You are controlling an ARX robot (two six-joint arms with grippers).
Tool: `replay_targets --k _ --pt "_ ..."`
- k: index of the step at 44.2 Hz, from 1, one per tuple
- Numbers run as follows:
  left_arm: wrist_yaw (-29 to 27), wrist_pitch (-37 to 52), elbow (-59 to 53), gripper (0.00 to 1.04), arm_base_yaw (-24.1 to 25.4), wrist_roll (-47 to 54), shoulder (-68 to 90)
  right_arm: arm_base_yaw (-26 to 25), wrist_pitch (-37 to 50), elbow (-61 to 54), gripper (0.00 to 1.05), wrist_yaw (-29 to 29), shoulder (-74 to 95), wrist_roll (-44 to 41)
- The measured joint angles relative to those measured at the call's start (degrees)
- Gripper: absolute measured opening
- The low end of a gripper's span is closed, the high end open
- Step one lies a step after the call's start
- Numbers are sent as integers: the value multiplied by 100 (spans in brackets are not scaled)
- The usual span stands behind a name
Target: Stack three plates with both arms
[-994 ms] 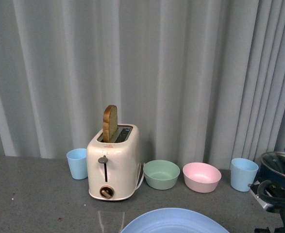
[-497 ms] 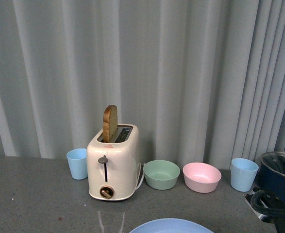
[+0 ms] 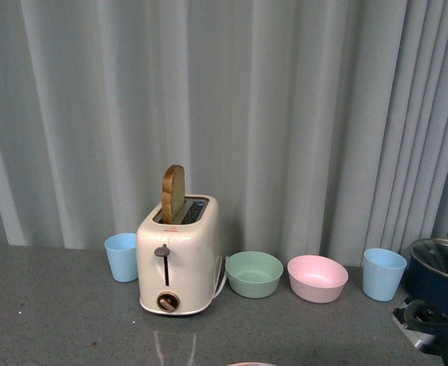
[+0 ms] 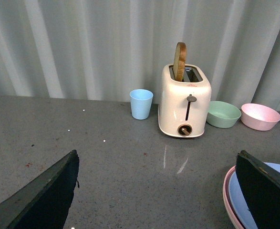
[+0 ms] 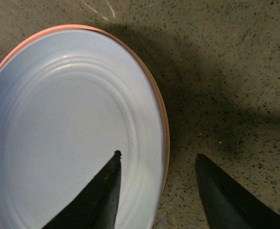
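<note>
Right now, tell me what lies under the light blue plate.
The light blue plate sits on a pink plate; only its rim shows. Anything beneath, including a cream plate, is covered.

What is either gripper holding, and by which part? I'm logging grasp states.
Nothing: the right gripper stands open astride the rim of the light blue plate; the left gripper is open and empty.

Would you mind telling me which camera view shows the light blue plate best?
The right wrist view: the light blue plate fills most of the picture, lying on the pink plate, whose rim shows around it. The left wrist view catches only its edge beside a dark finger. The front view shows none of it.
</note>
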Motion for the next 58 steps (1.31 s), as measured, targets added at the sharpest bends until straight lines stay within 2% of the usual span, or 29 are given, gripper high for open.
replay_targets --k 10,13,16,20,33,49,51,52,54,56,58 --pt "-2 0 0 98 0 0 2 -219 -197 -367 78 -238 -883 -125" --pt "-2 0 0 98 0 0 0 -393 -291 -557 93 -328 -1401 -208" --pt "-2 0 0 98 0 0 0 -533 -334 -682 99 -402 -1720 -240" --pt "-2 0 0 98 0 0 2 -743 -413 -848 97 -444 -2179 -278" --pt "0 0 0 98 0 0 2 -1370 -675 -1272 97 -479 -4041 -289" --pt "-2 0 0 98 0 2 0 -1204 -1213 -1427 97 -122 -6194 -173" --pt "0 0 0 98 0 0 0 -1014 -820 -1604 93 431 -6387 -247" --pt "-2 0 0 98 0 0 0 -809 -354 -1823 88 1086 -6568 -352" --pt "-2 0 0 98 0 0 0 -573 271 -2175 77 1912 -6857 -457" --pt "-2 0 0 98 0 0 2 -505 448 -2376 68 2203 -7029 -507" --pt "0 0 0 98 0 0 0 -498 487 -2479 63 2258 -7117 -538"
